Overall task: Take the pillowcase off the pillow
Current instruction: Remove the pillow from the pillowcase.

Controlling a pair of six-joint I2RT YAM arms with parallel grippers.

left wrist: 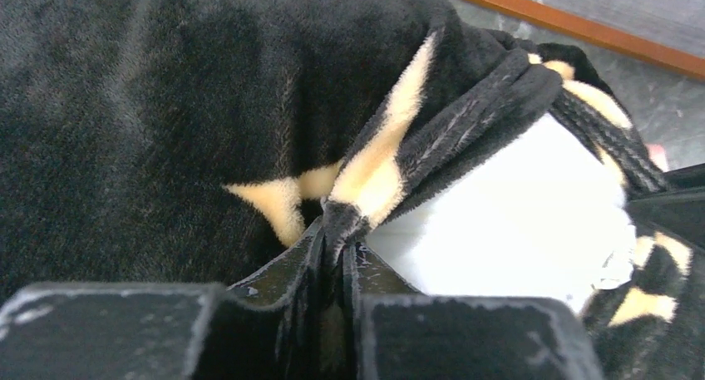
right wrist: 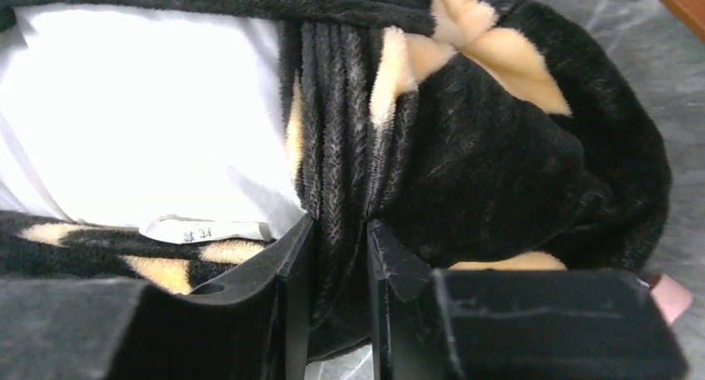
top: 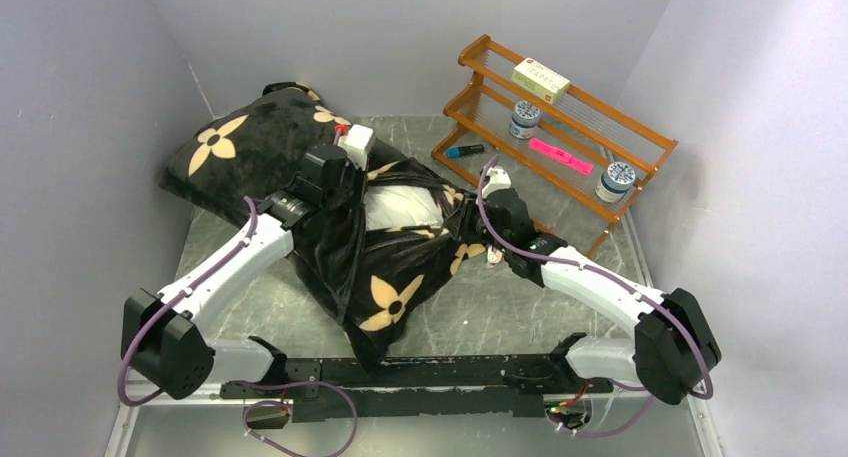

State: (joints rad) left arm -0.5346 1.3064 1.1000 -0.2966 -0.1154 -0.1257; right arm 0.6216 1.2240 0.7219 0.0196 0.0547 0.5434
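Note:
The black plush pillowcase (top: 240, 147) with tan flowers lies across the table from the back left to the front middle. Its open mouth shows the white pillow (top: 400, 209) inside. My left gripper (top: 372, 177) is at the mouth's left side. In the left wrist view it (left wrist: 337, 230) is shut on a thin fold of the pillowcase (left wrist: 166, 106) hem, next to the pillow (left wrist: 515, 214). My right gripper (top: 462, 222) is at the mouth's right side. Its jaws (right wrist: 337, 230) are closing on the bunched pillowcase (right wrist: 499, 164) edge beside the pillow (right wrist: 141, 114) and its white label (right wrist: 204, 229).
A wooden rack (top: 455, 112) stands at the back right with a box (top: 540, 79), two jars (top: 524, 119) (top: 616, 180) and a pink item (top: 560, 155). A blue marker (top: 465, 151) lies by its foot. Walls close in the left, back and right.

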